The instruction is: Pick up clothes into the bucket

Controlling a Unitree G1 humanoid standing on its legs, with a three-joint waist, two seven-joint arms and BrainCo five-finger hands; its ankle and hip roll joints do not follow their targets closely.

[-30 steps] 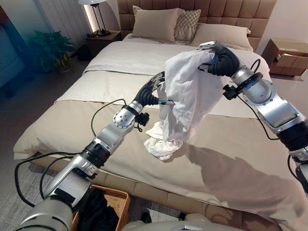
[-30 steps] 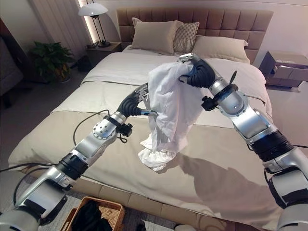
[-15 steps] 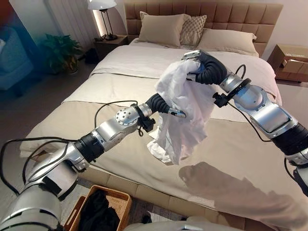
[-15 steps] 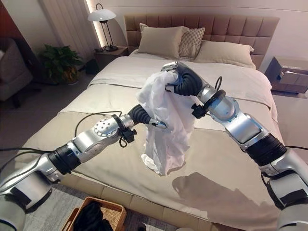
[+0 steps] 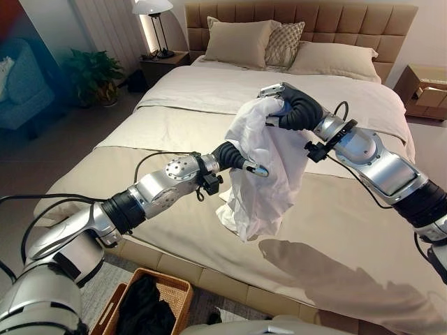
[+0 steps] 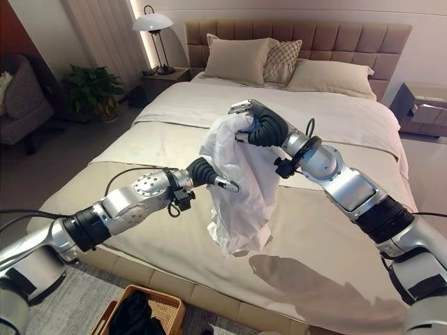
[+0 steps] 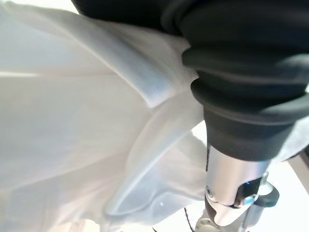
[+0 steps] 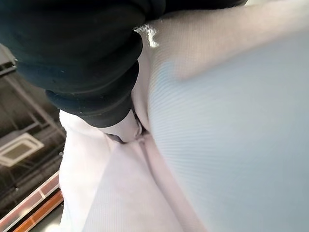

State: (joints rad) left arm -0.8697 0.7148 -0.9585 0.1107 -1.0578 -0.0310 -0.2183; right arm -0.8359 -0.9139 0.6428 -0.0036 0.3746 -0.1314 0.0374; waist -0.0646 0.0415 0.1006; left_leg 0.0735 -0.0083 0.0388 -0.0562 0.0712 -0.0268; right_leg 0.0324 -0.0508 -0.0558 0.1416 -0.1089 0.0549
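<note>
White garment (image 5: pixel 264 167) lifted clear of bed (image 5: pixel 335 230); right hand (image 5: pixel 283 105) grips top, left hand (image 5: pixel 241 159) fingers open against garment.

Inventory, head views:
- White garment (image 5: pixel 265 167): 1, centre of frame.
- Dark clothes (image 5: pixel 145 310): 1 heap, inside basket.
- Wicker basket (image 5: pixel 176 286): 1, bottom left.
- Bed (image 5: pixel 174 132): 1, spanning middle of frame.
- Pillows: 3 at top centre: plain (image 5: pixel 237 42), patterned (image 5: pixel 285 43), plain (image 5: pixel 334 59).
- Lamp (image 5: pixel 155 8): 1, top left.
- Potted plant (image 5: pixel 91 75): 1, upper left.
- Nightstands: 2, one upper left (image 5: pixel 162 64), one upper right (image 5: pixel 424 89).
- Armchair (image 5: pixel 24 91): 1, left edge.
</note>
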